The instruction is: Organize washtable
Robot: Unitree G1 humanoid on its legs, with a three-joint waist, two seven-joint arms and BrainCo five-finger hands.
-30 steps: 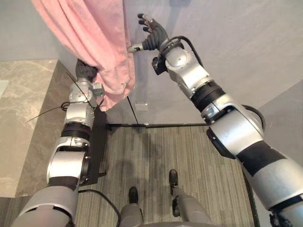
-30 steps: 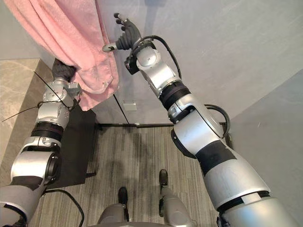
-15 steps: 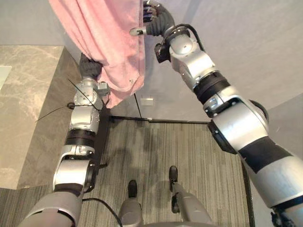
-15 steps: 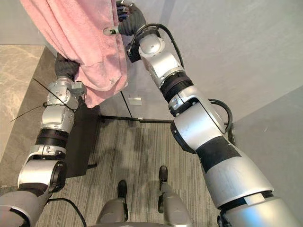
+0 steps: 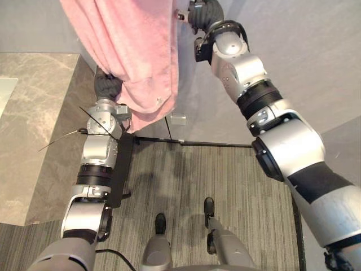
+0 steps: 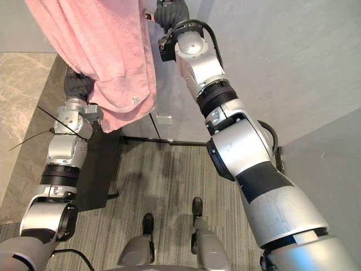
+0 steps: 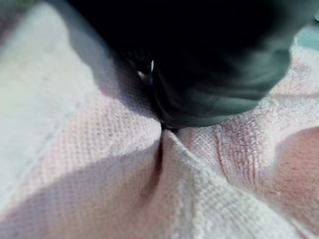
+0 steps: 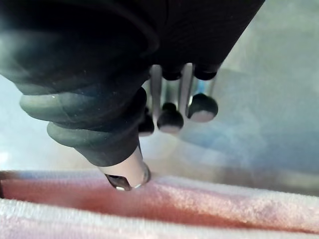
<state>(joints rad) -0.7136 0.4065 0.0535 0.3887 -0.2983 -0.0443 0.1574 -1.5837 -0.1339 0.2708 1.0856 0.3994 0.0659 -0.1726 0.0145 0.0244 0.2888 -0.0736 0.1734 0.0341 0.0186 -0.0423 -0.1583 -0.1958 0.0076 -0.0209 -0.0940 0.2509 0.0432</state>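
Pink towel [image 5: 135, 56] hanging high before the grey wall [image 5: 293, 56], marble tabletop [image 5: 28, 113] to its left, left hand [image 5: 107, 87] pushed into its lower folds, gripping them, right hand [image 5: 206, 11] at its top edge, fingers [image 8: 202, 107] loosely straight, thumb [image 8: 130, 175] touching the towel

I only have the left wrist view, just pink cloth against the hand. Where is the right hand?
Observer: The right hand is raised by the right edge of the pink towel, in front of the grey wall.
Operator: Gripping it?
Observer: No. Its fingers reach past the towel toward the wall; the thumb tip sits at the cloth's edge.
Operator: How does the towel hang?
Observer: Draped down over the left hand, its lower hem bunched by that wrist.
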